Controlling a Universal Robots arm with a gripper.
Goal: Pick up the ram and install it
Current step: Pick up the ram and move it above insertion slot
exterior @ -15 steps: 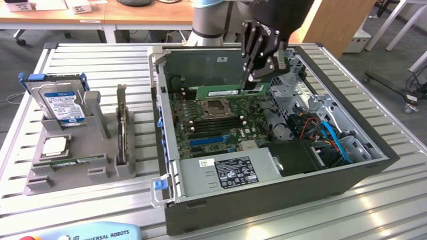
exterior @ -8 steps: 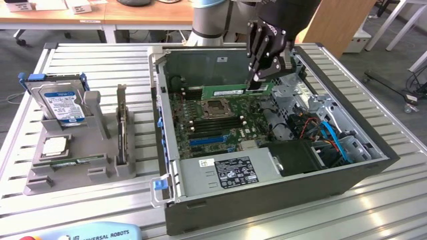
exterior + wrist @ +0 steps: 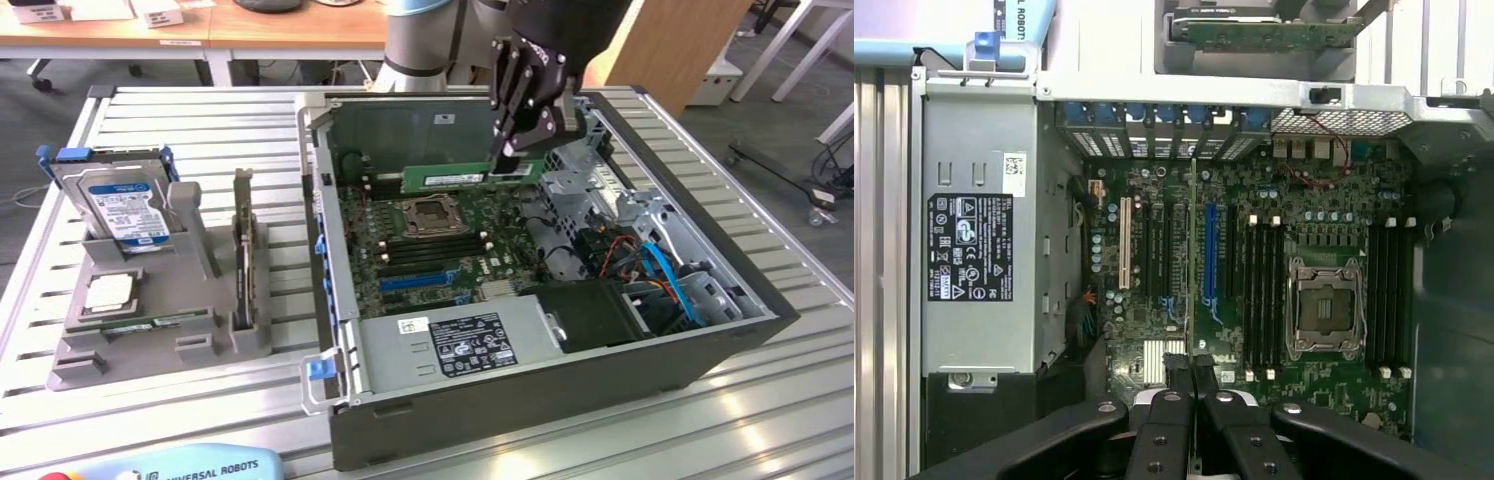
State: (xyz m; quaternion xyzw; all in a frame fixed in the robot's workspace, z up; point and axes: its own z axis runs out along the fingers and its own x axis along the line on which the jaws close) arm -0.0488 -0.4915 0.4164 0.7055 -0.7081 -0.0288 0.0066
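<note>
- Where is the ram [image 3: 447, 178] found?
- Upper centre of the exterior view, clamped near its right end by the closed gripper [image 3: 514, 158].
- Its long axis?
- Laid left-right, extending leftward from the fingers, roughly parallel to the memory slots [image 3: 441, 245] below.

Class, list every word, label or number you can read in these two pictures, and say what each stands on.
"UNIVERSAL ROBOTS": on the light blue pendant, at the exterior view's bottom edge.
Black label on the grey power supply: print too small to read.
Hard drive sticker: blurred, unreadable.
White strip on the ram: too small to read.
</note>
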